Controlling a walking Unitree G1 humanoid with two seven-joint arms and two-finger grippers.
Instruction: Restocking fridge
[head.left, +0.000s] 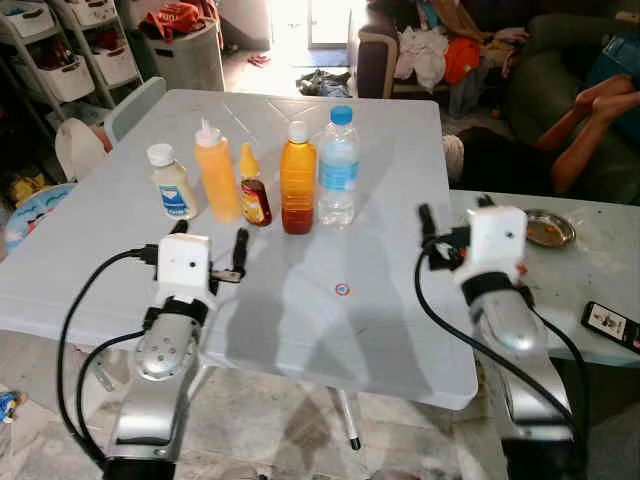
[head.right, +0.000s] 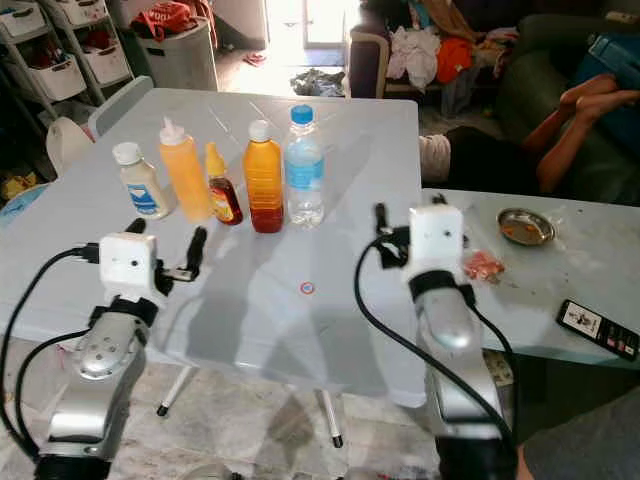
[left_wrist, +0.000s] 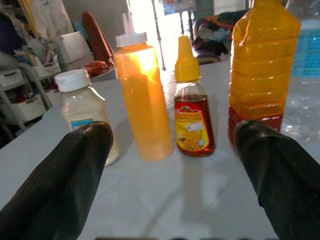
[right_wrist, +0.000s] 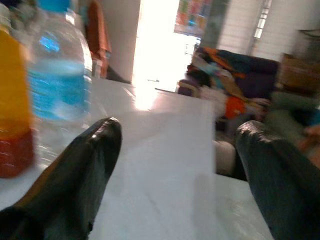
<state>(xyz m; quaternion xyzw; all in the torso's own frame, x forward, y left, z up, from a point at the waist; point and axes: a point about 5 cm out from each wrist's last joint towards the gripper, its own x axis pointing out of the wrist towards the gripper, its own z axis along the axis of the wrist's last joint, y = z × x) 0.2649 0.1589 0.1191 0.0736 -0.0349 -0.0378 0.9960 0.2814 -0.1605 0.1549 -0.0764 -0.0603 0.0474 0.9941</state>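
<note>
Left wrist view looks straight along the left claw (left_wrist: 172, 165), its fingers spread wide and holding nothing, at the honey bottle (left_wrist: 193, 107) standing upright on the table (head.left: 380, 330). That bottle lies dead ahead, mayonnaise jar (head.left: 171, 181) and squeeze bottle (head.left: 216, 171) beside it (the nearer arm, I judge). Right claw (head.left: 452, 232) hovers spread, off to the water bottle's (head.left: 338, 166) side.

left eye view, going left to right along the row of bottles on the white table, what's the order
mayonnaise jar → tall orange squeeze bottle → small honey bottle → orange juice bottle → water bottle
</note>
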